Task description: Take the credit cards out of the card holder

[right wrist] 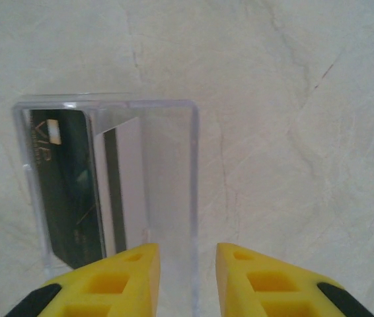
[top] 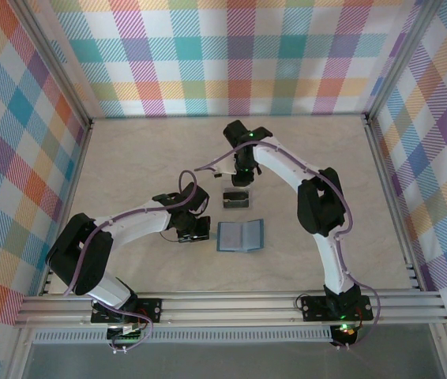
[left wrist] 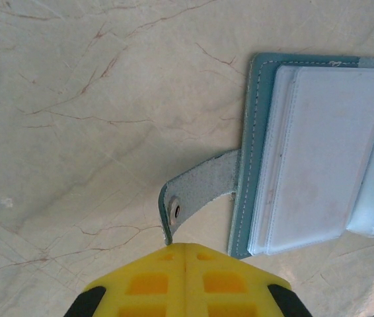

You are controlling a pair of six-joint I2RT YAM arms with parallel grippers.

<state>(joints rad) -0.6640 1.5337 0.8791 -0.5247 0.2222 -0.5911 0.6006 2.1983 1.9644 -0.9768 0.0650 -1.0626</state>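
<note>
The card holder [top: 240,235] lies open on the table, teal edge and pale clear sleeves [left wrist: 319,152] facing up. Its grey tab [left wrist: 200,188] with a round snap curls toward my left gripper [left wrist: 186,246], which is shut; the tab's end touches the left fingertip's front. In the top view my left gripper [top: 194,229] sits just left of the holder. Two credit cards, one dark [right wrist: 65,191] and one pale with a dark stripe [right wrist: 124,185], lie in a clear tray [right wrist: 193,172] beyond the holder [top: 236,198]. My right gripper [right wrist: 187,247] is open, straddling the tray's right wall without holding it.
The marbled table top [top: 144,158] is boxed in by a metal frame and plaid walls [top: 231,55]. The right arm reaches over from the right, its gripper [top: 240,178] just behind the tray. Bare table surrounds the holder and tray.
</note>
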